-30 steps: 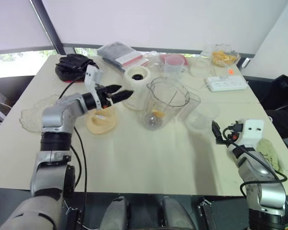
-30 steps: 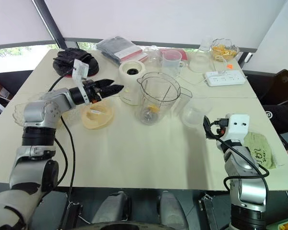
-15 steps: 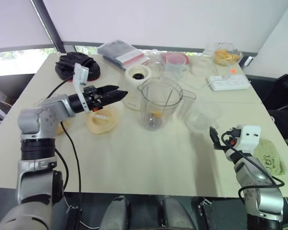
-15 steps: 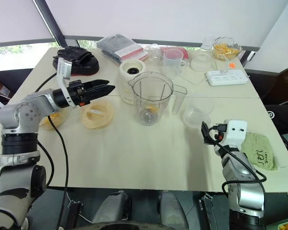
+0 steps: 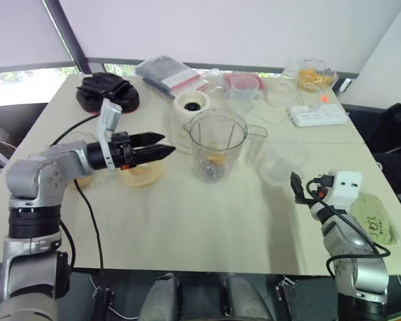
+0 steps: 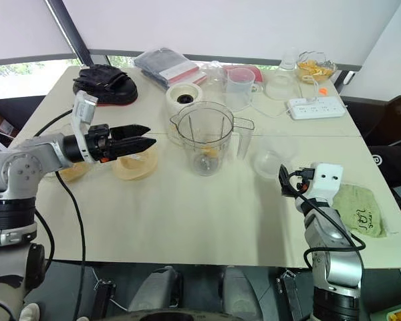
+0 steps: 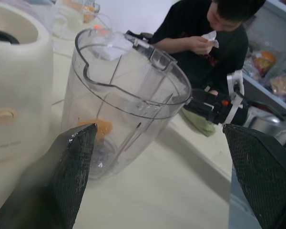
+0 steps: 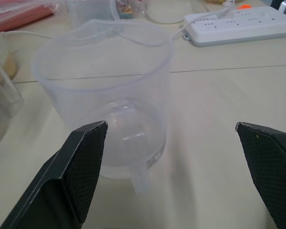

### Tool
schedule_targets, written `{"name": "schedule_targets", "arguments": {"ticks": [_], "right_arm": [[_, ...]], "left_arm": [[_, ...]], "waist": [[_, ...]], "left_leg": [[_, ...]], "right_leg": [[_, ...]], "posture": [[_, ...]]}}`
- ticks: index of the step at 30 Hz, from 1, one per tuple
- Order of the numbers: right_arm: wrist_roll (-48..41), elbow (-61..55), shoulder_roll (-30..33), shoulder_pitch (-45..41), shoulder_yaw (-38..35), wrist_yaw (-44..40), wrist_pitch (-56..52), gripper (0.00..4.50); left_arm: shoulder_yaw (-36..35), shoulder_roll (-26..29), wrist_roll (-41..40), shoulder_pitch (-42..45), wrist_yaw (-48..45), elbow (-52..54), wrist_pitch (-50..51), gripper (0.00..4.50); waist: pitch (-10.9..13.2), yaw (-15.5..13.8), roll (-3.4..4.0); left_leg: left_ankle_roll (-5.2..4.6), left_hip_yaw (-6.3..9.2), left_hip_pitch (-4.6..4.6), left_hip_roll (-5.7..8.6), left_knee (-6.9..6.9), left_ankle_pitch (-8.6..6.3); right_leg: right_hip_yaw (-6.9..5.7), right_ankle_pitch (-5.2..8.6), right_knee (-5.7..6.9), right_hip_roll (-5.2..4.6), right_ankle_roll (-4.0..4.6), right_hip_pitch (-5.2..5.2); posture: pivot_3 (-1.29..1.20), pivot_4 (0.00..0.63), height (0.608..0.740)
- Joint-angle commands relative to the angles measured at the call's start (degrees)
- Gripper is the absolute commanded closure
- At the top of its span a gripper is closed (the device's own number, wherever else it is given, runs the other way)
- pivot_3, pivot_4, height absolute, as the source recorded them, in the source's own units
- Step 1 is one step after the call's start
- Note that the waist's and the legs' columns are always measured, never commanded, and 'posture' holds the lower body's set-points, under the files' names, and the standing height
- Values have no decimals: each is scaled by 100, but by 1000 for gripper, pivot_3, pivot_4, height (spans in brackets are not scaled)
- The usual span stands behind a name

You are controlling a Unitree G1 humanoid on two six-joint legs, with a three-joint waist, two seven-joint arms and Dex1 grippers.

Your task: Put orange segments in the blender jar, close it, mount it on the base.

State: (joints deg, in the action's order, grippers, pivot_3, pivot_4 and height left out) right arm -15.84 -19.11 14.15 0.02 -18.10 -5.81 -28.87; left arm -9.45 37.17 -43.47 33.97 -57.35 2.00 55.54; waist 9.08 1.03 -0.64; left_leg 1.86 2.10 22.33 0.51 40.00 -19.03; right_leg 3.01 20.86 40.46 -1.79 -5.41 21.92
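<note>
The clear blender jar [image 5: 217, 140] stands upright and uncovered at mid-table, with an orange segment [image 7: 98, 127] at its bottom near the blade. Just behind it to the left sits the cream-white base [image 5: 190, 107], dark socket up. My left gripper [image 5: 166, 144] is open and empty. It points level at the jar from the left, a short gap away, above the pale yellow lid [image 5: 142, 172]. My right gripper [image 5: 295, 184] is open and empty at the front right, facing a clear measuring cup [image 8: 102, 90].
A glass dish with orange contents [image 6: 73, 171] lies under my left forearm. At the back are a pink-rimmed cup [image 5: 242, 90], a bowl of orange scraps [image 5: 312, 77], a power strip [image 5: 316, 115], a black bundle [image 5: 107, 90] and packets. A person [image 7: 205, 33] sits beyond the table.
My left gripper has drawn back from beside the base and jar towards the left and nearer me, still open. The right gripper has stayed put. The view has barely shifted.
</note>
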Motion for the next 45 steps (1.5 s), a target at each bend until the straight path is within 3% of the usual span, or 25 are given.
{"name": "schedule_targets", "arguments": {"ticks": [1,37,40,42,45], "right_arm": [[180,75,-36,-119,45,214,51,0],[510,982,-257,-825,-171,1087,434,0],[519,1024,-293,-867,-117,1079,435,785],[529,1058,-302,-897,-103,1077,435,1658],[517,1114,-296,-933,-75,1012,508,1658]], "left_arm": [[88,111,103,-25,-11,220,-221,107],[232,50,469,-108,31,-83,-743,107],[217,42,485,-126,77,-83,-785,0],[206,38,496,-126,100,-99,-804,0],[202,35,498,-134,120,-109,-832,0]], "waist": [[0,7,0],[3,24,5],[3,29,5],[3,28,5],[3,26,5]], "left_leg": [[0,0,0,0,0,0],[0,-2,6,0,-10,0],[0,-2,6,0,-11,0],[0,-2,6,0,-11,0],[0,-2,6,0,-11,0]], "right_leg": [[0,0,0,0,0,0],[0,0,-9,1,0,6],[0,0,-9,1,0,7],[0,0,-9,1,0,7],[0,0,-9,1,0,7]], "posture": [[0,150,740],[0,150,740],[0,150,740],[0,150,740],[0,150,740]]}}
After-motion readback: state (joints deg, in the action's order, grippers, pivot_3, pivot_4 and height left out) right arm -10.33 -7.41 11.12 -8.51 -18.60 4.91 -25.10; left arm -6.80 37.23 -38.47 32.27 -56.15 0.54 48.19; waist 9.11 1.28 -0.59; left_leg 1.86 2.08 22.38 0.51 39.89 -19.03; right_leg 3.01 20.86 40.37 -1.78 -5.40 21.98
